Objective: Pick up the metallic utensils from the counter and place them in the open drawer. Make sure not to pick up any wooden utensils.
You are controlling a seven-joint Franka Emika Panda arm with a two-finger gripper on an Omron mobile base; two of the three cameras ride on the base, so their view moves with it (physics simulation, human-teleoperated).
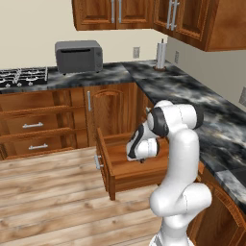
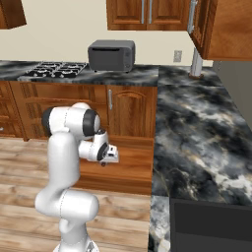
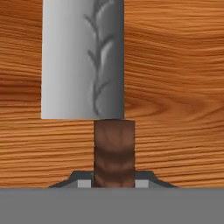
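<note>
Marbled black, grey and white stone tops the L-shaped worktop (image 1: 202, 103) that runs along the far wall and down the right side over reddish-brown cabinets. Upper cabinets (image 1: 115, 13) of the same wood hang on the far wall. On the far left of the worktop sits a gas hob (image 1: 21, 77), with a dark grey toaster oven (image 1: 78, 55) just to its right; a paper towel holder (image 1: 161, 56) stands in the far corner.

The light plank floor (image 1: 48, 202) stretches across the near left. The white arm (image 1: 180, 163) rises at the near right of the left base view and bends over the drawer (image 1: 122, 175), a deep reddish-brown wooden box pulled out from the cabinets towards the floor, with a short silver bar handle (image 1: 98, 162) on its narrow front.

The pincer (image 3: 114, 183) hangs over the open drawer, and in the hand view it is clenched on the dark reddish handle of the cleaver (image 3: 83, 61). The cleaver's silver blade, marked with a faint leafy pattern, points away from the hand, with the drawer's wood grain (image 3: 175, 87) behind it. Whether the blade touches the drawer bottom cannot be told.
</note>
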